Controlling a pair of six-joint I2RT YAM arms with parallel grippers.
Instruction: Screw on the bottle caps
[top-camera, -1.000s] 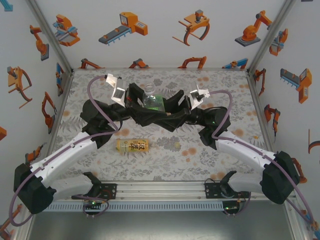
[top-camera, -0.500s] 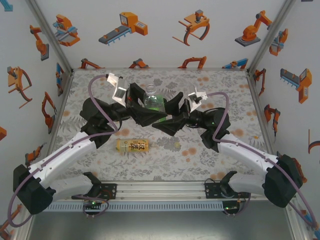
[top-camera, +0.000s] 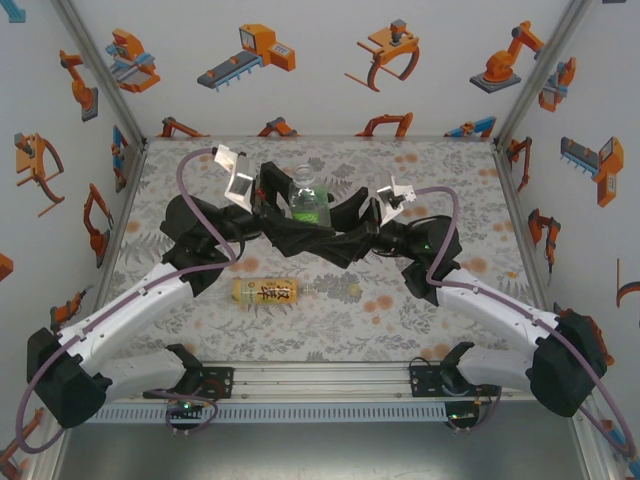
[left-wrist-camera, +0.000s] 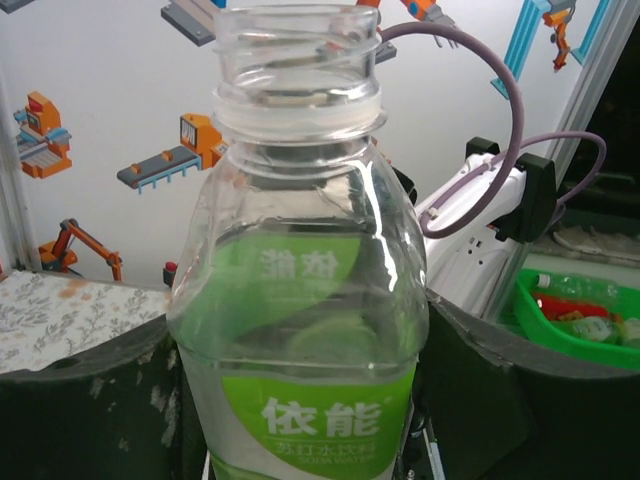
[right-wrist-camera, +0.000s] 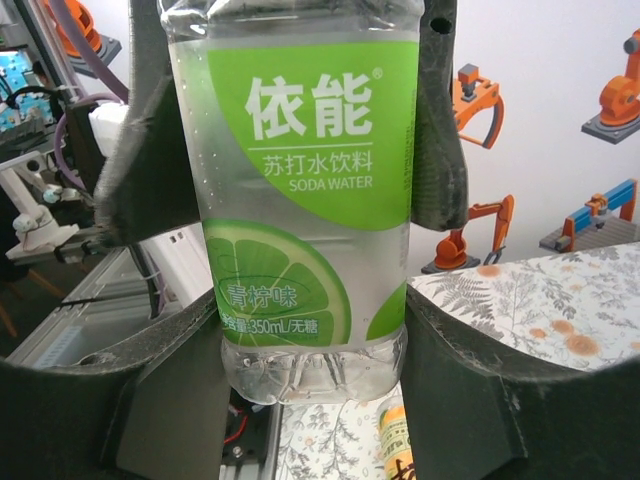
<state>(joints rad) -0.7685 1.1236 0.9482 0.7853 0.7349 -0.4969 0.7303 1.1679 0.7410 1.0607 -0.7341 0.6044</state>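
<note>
Right gripper (right-wrist-camera: 312, 335) closed on the soda-water bottle (right-wrist-camera: 305, 180), low down: a dark finger (right-wrist-camera: 150, 390) on each side of the clear base, just under the lime picture on the green label. Bottle upright and held off the counter (right-wrist-camera: 560, 310); the floral cover shows beneath and behind the base.

Left gripper (left-wrist-camera: 300, 345) at the same bottle, from the opposite side. Its fingers (left-wrist-camera: 90, 400) flank the body at the top edge of the label, close against the plastic. Whether they press or merely stand beside it, cannot tell. From the right wrist, these fingers sit higher on the bottle than the right gripper's own, about level with the large white characters.

Threaded neck rises above the left gripper, mouth open, collar ring under the threads.

From overhead: both grippers meet nose to nose, the bottle between them. An amber bottle (top-camera: 265, 291) with a yellow label lies on its side, well apart from both grippers, on the side toward the arm bases and nearer the left arm.
</note>
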